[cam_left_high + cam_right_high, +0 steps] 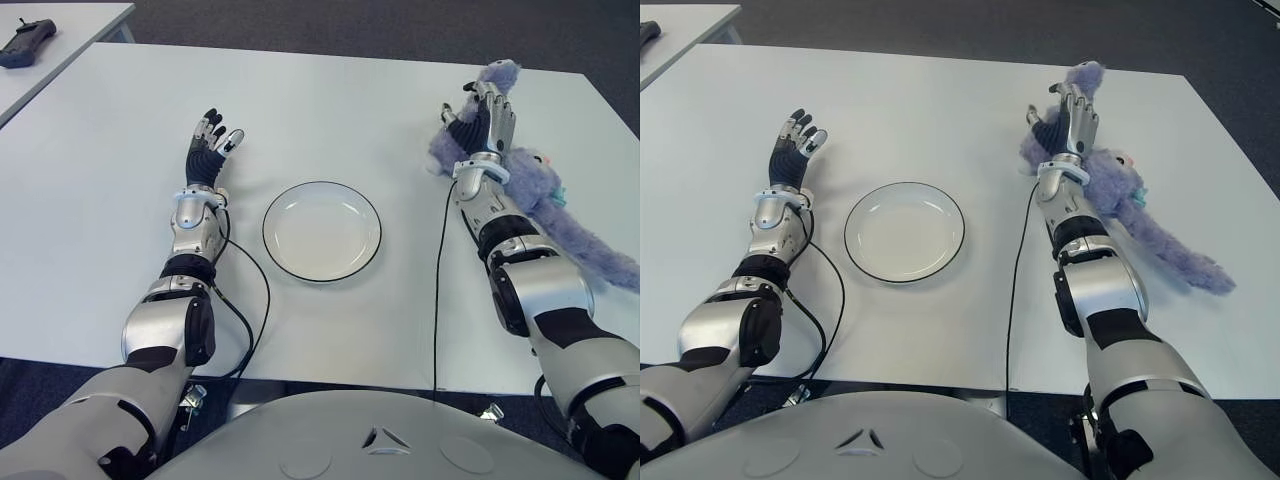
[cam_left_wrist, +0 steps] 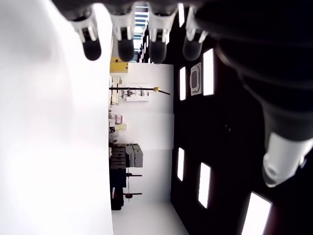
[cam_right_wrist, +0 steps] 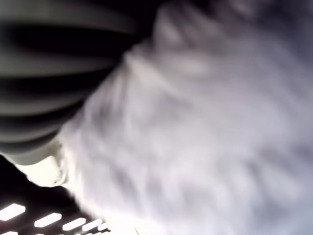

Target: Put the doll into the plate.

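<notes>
Purple plush, and only one of it: counted a single doll [image 1: 545,195], stretched out on the right part of the white surface [image 1: 330,110], with its long tail trailing back toward the near right edge. Saw no part of it inside the plate [image 1: 320,230]; found it well apart from that plate, with bare surface between the two. Judged the task barely begun: doll not lifted, not carried, not set down.

Found the right hand [image 1: 490,118] up against the doll's far end, over a fuzzy limb, with fur filling nearly the whole right wrist view. Could not tell from any view whether that hand had closed on the doll or merely lay against it. Took the step in hand to be the reach and grasp, at its very end or not quite finished.

Found the left hand [image 1: 210,145] on the other side, showing to the left of the plate, with fingers [image 2: 92,49] spread wide and holding nothing.

Reckoned what was left: secure the grip, raise the doll, bring it leftward across the bare stretch, lower it onto the plate, let go.

Counted further: one plate, white with a dark rim, empty, near the middle of the surface; two hands; three thin black cables, two along the left forearm and one along the right; one dark device [image 1: 25,42] on a separate table at the far left.
</notes>
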